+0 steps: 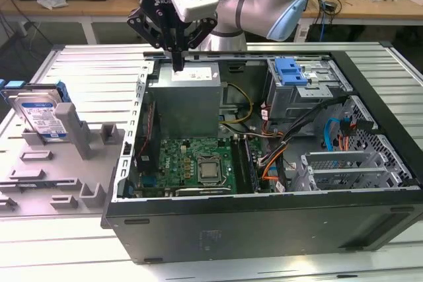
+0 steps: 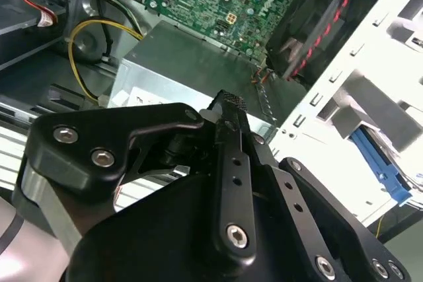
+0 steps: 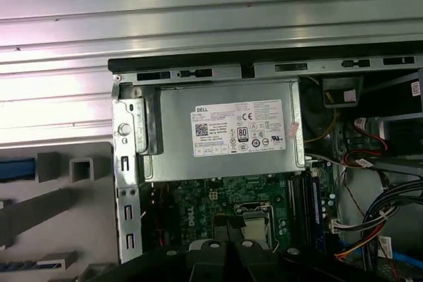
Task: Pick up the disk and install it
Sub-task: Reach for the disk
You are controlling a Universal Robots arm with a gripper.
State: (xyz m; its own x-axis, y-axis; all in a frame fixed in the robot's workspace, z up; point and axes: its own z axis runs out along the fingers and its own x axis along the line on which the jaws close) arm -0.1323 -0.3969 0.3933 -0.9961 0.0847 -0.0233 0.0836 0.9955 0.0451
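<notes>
Currently the gripper (image 1: 177, 64), fingers (image 2: 231, 156) pinched together, empty, hangs over the power supply (image 1: 188, 100); in the exterior view the disk (image 1: 39, 114) stands at eight o'clock: spread fingers before approaching.

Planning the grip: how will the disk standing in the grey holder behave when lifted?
The disk looks like a rigid metal slab, so it probably won't flex and is likely heavy for its size. It stands on edge in the grey holder, so a sideways nudge might tilt it. Its smooth label face may be slippery.
</notes>
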